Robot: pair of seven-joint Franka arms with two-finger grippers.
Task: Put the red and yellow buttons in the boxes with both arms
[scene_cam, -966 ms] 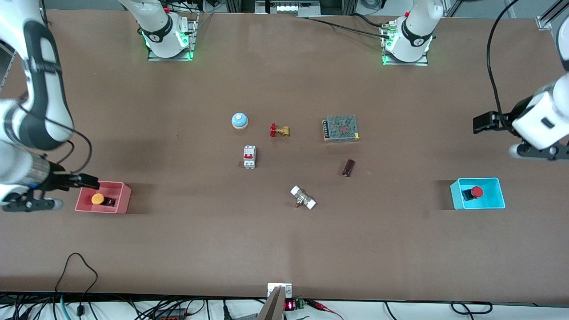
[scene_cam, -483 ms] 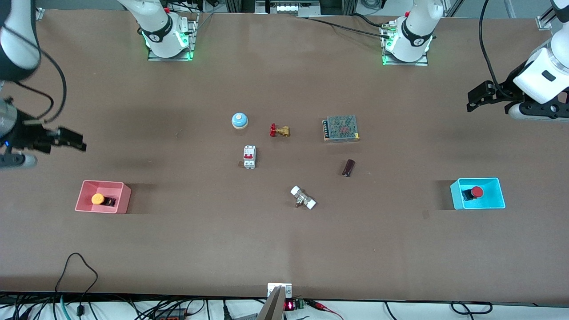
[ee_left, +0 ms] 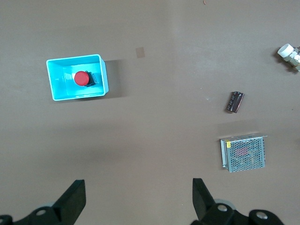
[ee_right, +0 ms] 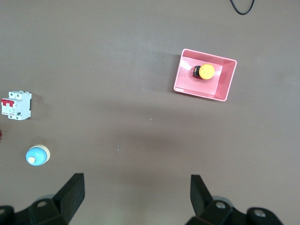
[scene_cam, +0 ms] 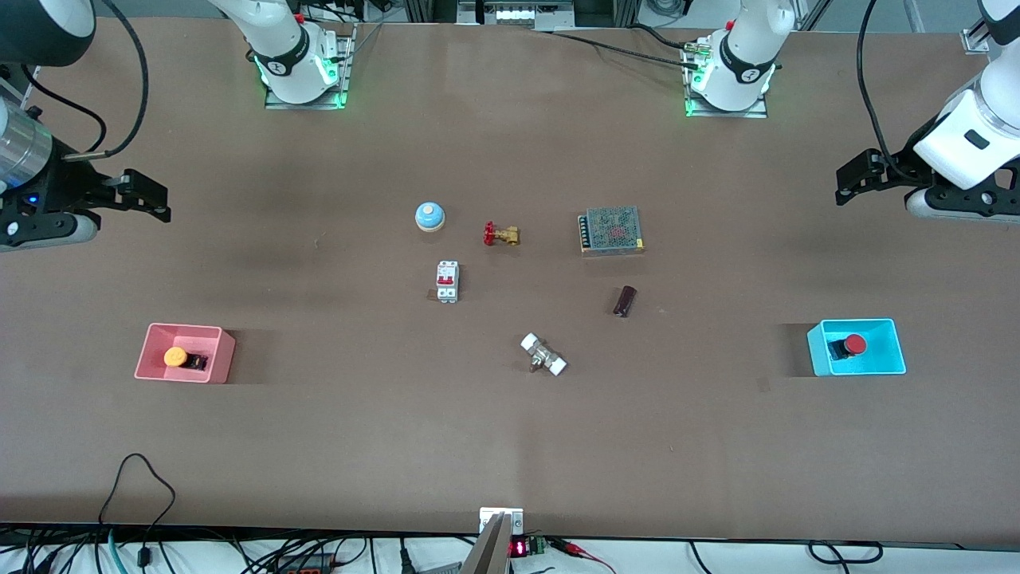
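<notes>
I see both grippers up and empty, fingers spread wide: right gripper [scene_cam: 151, 199] over bare table [scene_cam: 358, 446] at the right arm's end, left gripper [scene_cam: 853, 177] over the left arm's end. Plenty of open brown surface around each bin; clutter sits mid-table only. Pink box [scene_cam: 219, 355] near the right arm's edge holds the yellow button [scene_cam: 175, 356], lying tipped. Cyan box [scene_cam: 892, 351] near the left arm's edge holds the red button [scene_cam: 854, 344], black body showing beside the cap.

Yellow button [scene_cam: 175, 356] in pink box [scene_cam: 219, 355]; red button [scene_cam: 854, 344] in cyan box [scene_cam: 814, 347].
</notes>
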